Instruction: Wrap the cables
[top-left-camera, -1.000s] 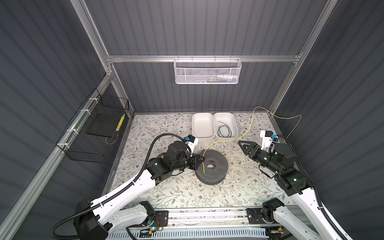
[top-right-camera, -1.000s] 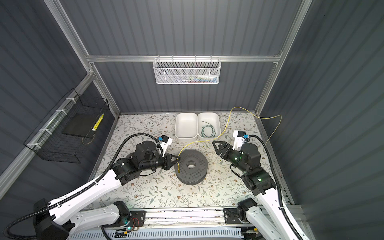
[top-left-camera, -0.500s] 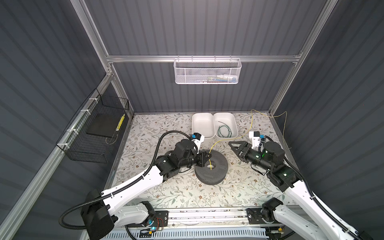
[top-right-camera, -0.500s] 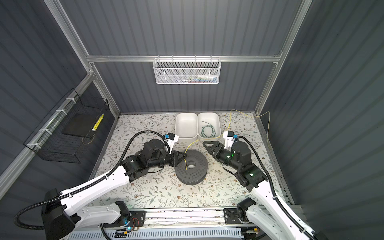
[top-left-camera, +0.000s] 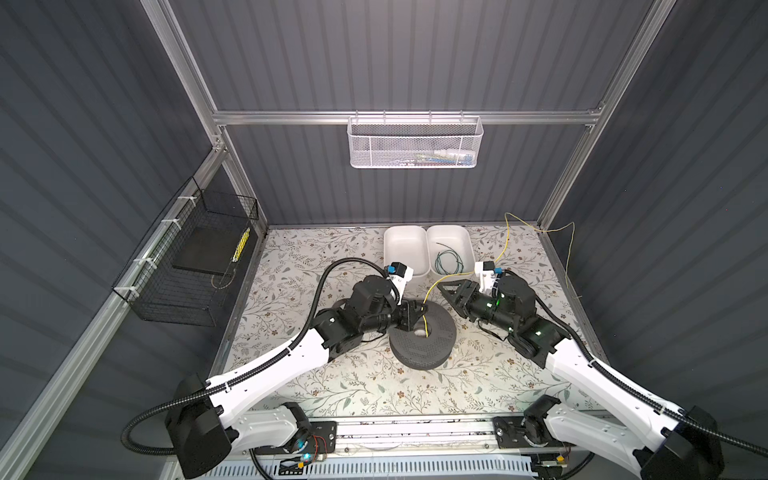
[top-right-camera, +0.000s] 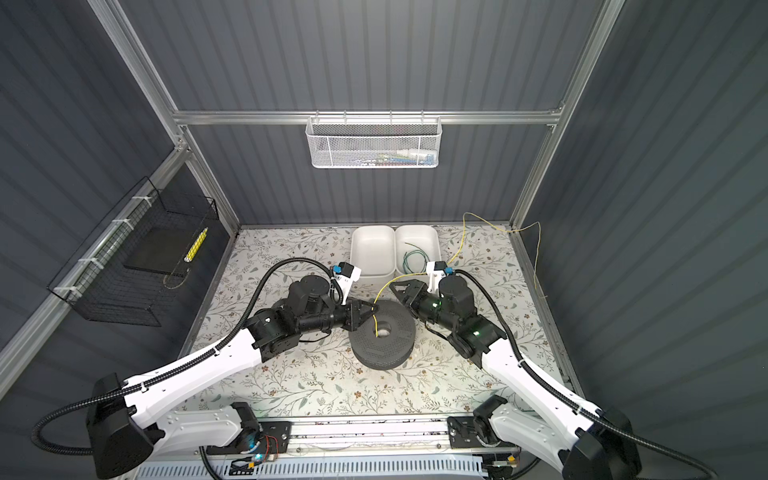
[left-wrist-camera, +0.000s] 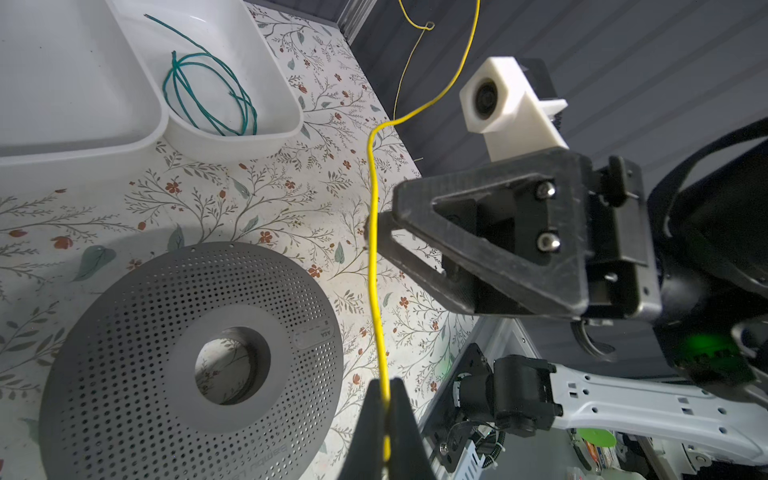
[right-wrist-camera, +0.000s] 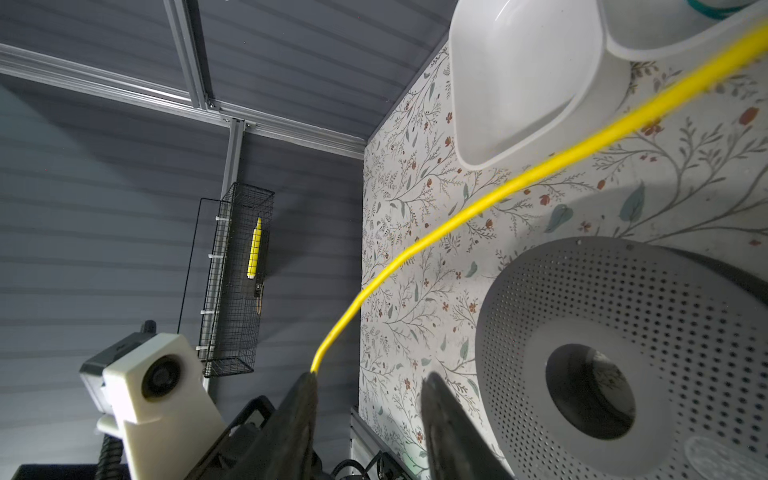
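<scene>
Spool (top-left-camera: 440, 332) sits mid-table as before. Right gripper (right-wrist-camera: 369, 376), jaws apart and gripping nothing, has slid left toward it; left gripper (left-wrist-camera: 386, 382) stays pinched on yellow cable (left-wrist-camera: 372, 249) over the spool's far-left edge. Cable runs rightward and far, rising. Green cable (left-wrist-camera: 249, 114) lies coiled in right tray (left-wrist-camera: 232, 143).

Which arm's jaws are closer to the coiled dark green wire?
Right arm: its jaws hang beside the white tray holding the dark green wire; the left arm's are farther, over the grey perforated disc's rim, pinching the yellow wire.
</scene>
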